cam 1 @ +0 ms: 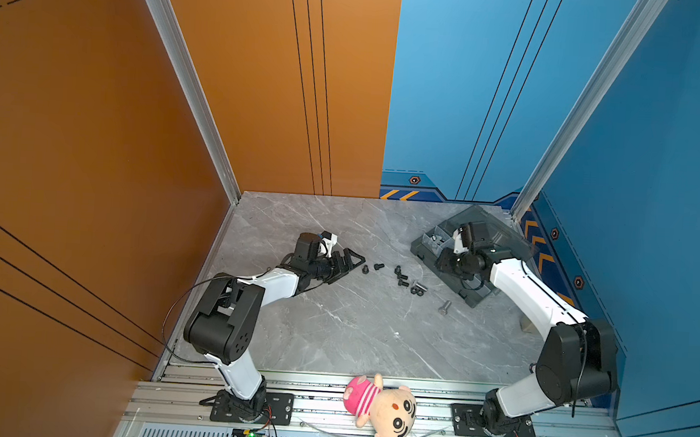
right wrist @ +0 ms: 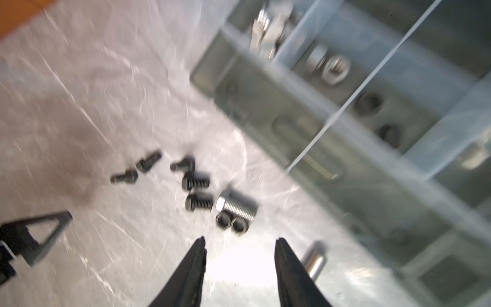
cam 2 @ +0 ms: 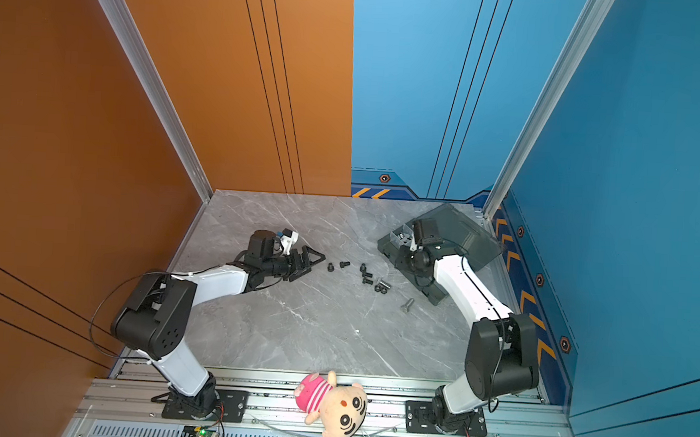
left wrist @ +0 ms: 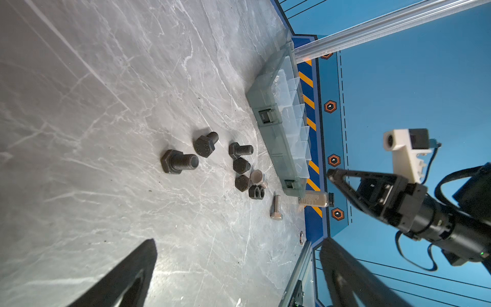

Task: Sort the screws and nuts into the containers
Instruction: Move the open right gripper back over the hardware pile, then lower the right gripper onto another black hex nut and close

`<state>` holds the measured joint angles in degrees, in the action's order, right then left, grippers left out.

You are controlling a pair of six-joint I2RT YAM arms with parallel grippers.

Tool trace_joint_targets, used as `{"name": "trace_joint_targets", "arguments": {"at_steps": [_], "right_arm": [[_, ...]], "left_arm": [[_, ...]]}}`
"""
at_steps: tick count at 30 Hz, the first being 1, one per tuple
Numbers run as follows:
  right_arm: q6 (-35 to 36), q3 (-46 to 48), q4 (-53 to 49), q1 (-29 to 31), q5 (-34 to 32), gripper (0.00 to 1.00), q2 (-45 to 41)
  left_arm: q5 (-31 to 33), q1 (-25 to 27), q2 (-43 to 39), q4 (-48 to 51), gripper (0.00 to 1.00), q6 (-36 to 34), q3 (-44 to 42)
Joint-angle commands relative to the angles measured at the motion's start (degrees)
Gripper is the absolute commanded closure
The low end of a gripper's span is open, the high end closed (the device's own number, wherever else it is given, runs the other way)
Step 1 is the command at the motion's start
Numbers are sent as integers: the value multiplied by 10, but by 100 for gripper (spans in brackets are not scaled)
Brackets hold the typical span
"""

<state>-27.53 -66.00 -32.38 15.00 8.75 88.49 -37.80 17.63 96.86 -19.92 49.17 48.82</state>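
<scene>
Screws (cam 1: 399, 276): loose on table (cam 1: 333, 331), between both grippers, awaiting pickup.
Nuts (left wrist: 256, 192): two dark beside screws; silver ones seemingly in organizer box (left wrist: 267, 103), view blurred.
Right gripper (right wrist: 240, 243): jaws apart, empty, above box's front edge.
Left gripper (left wrist: 239, 240): jaws apart, empty, facing screws.

black screws (cam 1: 401, 277) and two silver screws (cam 1: 444, 307) on white-veined grey table (cam 1: 333, 331), smoky-grey translucent box (left wrist: 276, 151).
</scene>
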Motion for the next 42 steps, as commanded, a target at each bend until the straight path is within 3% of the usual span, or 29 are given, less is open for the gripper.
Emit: {"name": "trace_joint_targets", "arguments": {"at_steps": [1, 12, 42], "right_arm": [[-39, 27, 3, 35, -34, 55, -4], [-65, 36, 7, 113, -88, 54, 70], [-60, 37, 27, 95, -89, 55, 140]], "left_arm": [[-9, -1, 2, -4, 2, -2, 2], [-10, -2, 7, -3, 2, -3, 1], [-11, -3, 15, -3, 2, -1, 6]]}}
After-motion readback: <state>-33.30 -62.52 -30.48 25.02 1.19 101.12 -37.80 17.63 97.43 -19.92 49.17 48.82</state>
